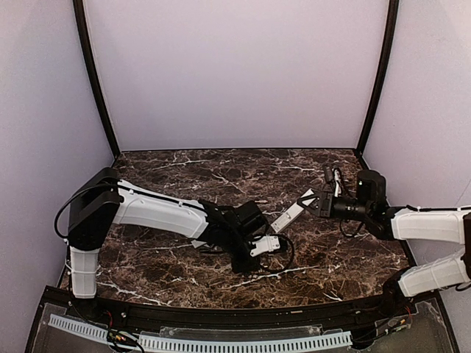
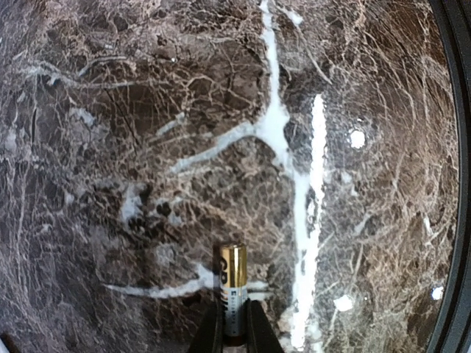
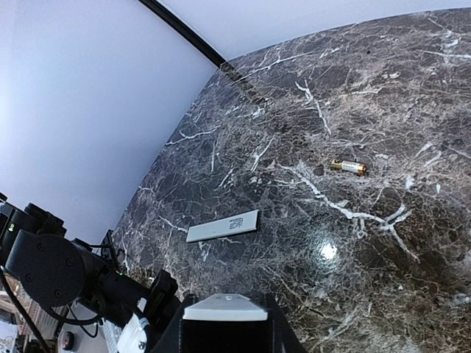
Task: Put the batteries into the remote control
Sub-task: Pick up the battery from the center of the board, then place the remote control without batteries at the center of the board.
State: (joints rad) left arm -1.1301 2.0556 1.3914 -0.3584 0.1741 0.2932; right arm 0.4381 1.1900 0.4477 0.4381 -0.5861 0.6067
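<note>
My left gripper [image 2: 234, 329] is shut on a battery [image 2: 234, 283] with a gold upper end, holding it upright over the marble table. In the top view the left gripper [image 1: 243, 263] points down near the table's middle front. My right gripper [image 3: 227, 325] is shut on the remote control [image 3: 224, 307]; only its white end shows between the black jaws. In the top view the right gripper [image 1: 318, 202] holds the remote control [image 1: 307, 198] above the table, right of centre. A second battery [image 3: 347, 167] lies loose on the table, apart from both grippers.
A thin flat white strip [image 3: 223, 226] lies on the marble table [image 3: 383, 88] ahead of the right gripper. The left arm [image 3: 51, 268] shows at the lower left of the right wrist view. Walls enclose the table on three sides.
</note>
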